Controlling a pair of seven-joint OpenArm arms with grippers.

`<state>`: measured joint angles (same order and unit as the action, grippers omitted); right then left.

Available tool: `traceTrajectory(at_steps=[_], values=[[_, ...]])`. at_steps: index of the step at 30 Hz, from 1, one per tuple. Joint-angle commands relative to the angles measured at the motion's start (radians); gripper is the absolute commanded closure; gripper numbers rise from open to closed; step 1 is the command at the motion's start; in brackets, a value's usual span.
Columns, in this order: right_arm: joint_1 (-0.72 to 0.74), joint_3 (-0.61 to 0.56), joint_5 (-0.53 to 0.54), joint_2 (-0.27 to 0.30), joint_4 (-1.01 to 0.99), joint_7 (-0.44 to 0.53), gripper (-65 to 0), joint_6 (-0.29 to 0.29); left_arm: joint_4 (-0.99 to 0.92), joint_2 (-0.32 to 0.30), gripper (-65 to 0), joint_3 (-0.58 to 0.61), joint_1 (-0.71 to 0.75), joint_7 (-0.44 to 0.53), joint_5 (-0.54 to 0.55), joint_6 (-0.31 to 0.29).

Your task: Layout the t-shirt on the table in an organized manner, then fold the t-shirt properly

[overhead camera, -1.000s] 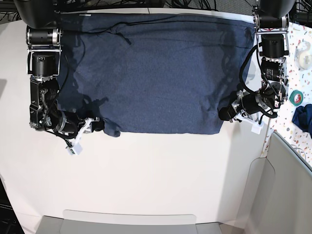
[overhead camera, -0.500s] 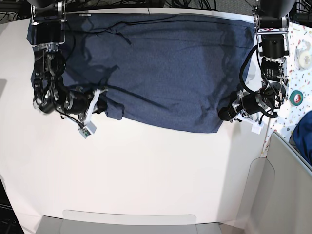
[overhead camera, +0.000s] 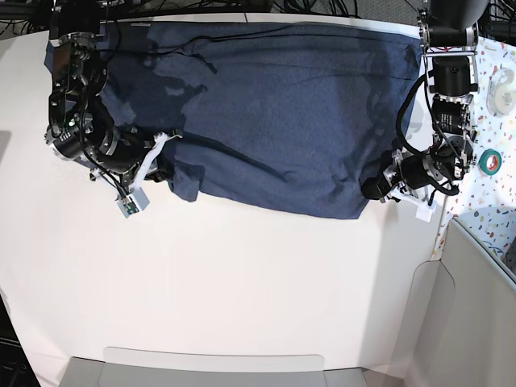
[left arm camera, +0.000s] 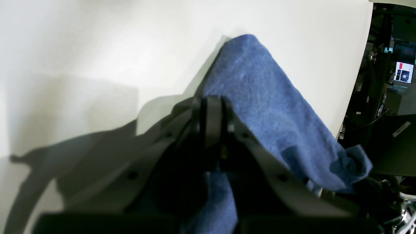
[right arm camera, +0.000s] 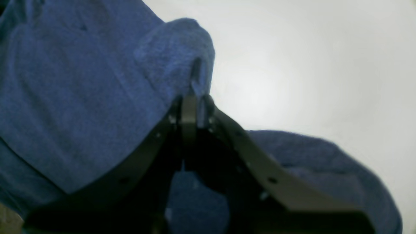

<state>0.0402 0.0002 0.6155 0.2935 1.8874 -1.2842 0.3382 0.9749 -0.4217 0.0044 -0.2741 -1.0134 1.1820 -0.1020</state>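
Two bottom corners of the t-shirt (overhead camera: 266, 113), spread along the table's (overhead camera: 258, 290) far edge, are pinched: right gripper (overhead camera: 161, 153) and left gripper (overhead camera: 372, 188) each clench a corner, seemingly readying a fold toward the far edge.

The table (overhead camera: 242, 282) lies bare across its whole near half, open to either arm. The far half is covered by the shirt (overhead camera: 274, 113). 2 arms flank it. Right edge: speckled surface (overhead camera: 496, 121) with tape roll (overhead camera: 489, 161).
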Motion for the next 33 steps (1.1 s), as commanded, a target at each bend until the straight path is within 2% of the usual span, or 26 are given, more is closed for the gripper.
traceTrajectory(at_steps=[1,3,4,8,10,12,14,21,28,30,33], values=[[0.007,0.002,-0.029,0.006,0.016,0.018,0.0,-0.012,0.002,-0.013,0.0,-0.001,-0.007,-0.005,-0.027,0.014],[0.003,-0.007,-0.098,0.002,0.016,0.011,-1.4,-0.018,0.002,-0.013,0.0,-0.001,-0.007,-0.005,-0.027,0.014],[0.003,-0.026,-0.127,0.002,0.016,0.011,-4.6,-0.018,0.002,-0.013,0.0,-0.001,-0.007,-0.005,-0.027,0.014],[0.002,-0.099,-0.22,0.009,0.014,0.011,-24.4,-0.02,0.002,-0.013,0.0,0.001,-0.007,-0.005,-0.027,0.014],[-0.004,-0.131,-0.234,0.008,0.016,0.016,-34.3,-0.018,0.002,-0.013,0.0,0.001,-0.007,-0.005,-0.027,0.014],[-0.004,-0.141,-0.234,0.005,0.016,0.018,-41.4,-0.018,0.002,-0.013,0.0,0.001,-0.007,-0.005,-0.027,0.014],[-0.001,-0.142,-0.234,0.002,0.018,0.018,-45.3,-0.017,0.002,-0.013,0.0,0.001,-0.007,-0.005,-0.027,0.014],[0.112,-0.136,-0.259,0.009,0.014,0.016,-45.8,-0.017,0.002,-0.013,0.0,0.001,-0.007,-0.005,-0.027,0.014],[0.26,-0.145,-0.306,0.013,-0.202,0.016,-45.8,-0.001,0.002,-0.012,0.0,0.001,-0.007,-0.005,-0.027,0.014],[0.283,-0.145,-0.3,0.034,-0.256,0.013,-45.8,0.069,-0.006,-0.012,0.0,0.001,-0.007,-0.005,-0.027,0.014],[0.287,-0.145,-0.3,0.051,-0.289,0.004,-45.8,0.22,-0.029,-0.012,0.0,0.001,-0.009,-0.005,-0.027,0.014]])
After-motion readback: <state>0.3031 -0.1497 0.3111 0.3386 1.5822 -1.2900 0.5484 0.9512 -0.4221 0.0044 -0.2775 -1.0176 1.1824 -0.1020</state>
